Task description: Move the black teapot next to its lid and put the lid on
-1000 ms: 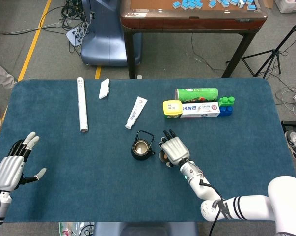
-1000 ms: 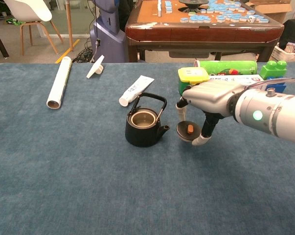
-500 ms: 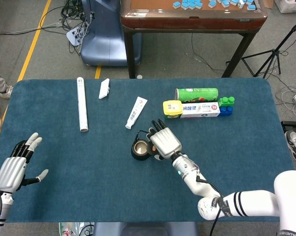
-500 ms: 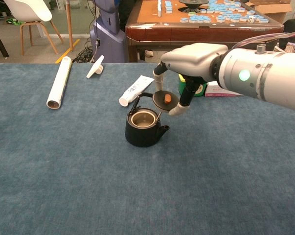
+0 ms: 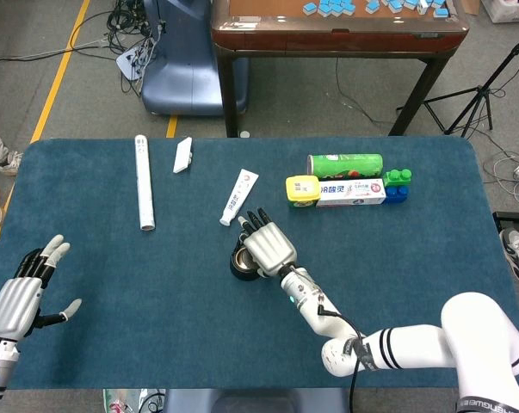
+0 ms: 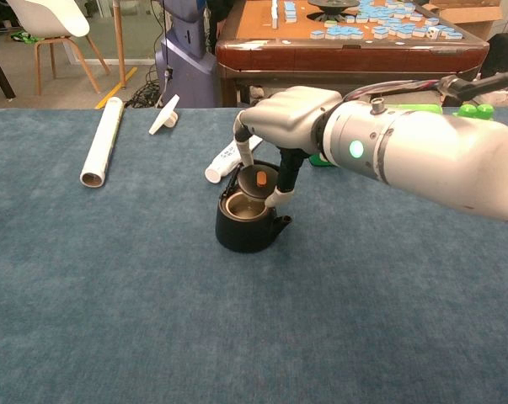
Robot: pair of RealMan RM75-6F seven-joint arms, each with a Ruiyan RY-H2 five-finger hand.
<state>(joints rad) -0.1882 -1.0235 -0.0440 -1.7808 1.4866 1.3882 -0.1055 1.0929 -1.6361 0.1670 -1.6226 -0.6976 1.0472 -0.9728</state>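
Observation:
The black teapot (image 6: pixel 247 225) stands near the middle of the blue table, its mouth open. My right hand (image 6: pixel 279 126) hovers right over it and pinches the black lid (image 6: pixel 258 179), which has an orange knob, tilted just above the pot's mouth. In the head view the right hand (image 5: pixel 266 247) covers most of the teapot (image 5: pixel 238 266), and the lid is hidden. My left hand (image 5: pixel 22 292) hovers open over the table's front left, far from the pot.
A white tube (image 5: pixel 239 196) lies just behind the pot. A white roll (image 5: pixel 144 181) and a small white piece (image 5: pixel 182 154) lie at the back left. A green can (image 5: pixel 345 164), a yellow-lidded box (image 5: pixel 302 189) and green-and-blue blocks (image 5: pixel 397 184) sit at the back right.
My right hand lifted the lid from the table to the right of the pot and carried it left, to just above the pot's mouth. The left hand barely moved.

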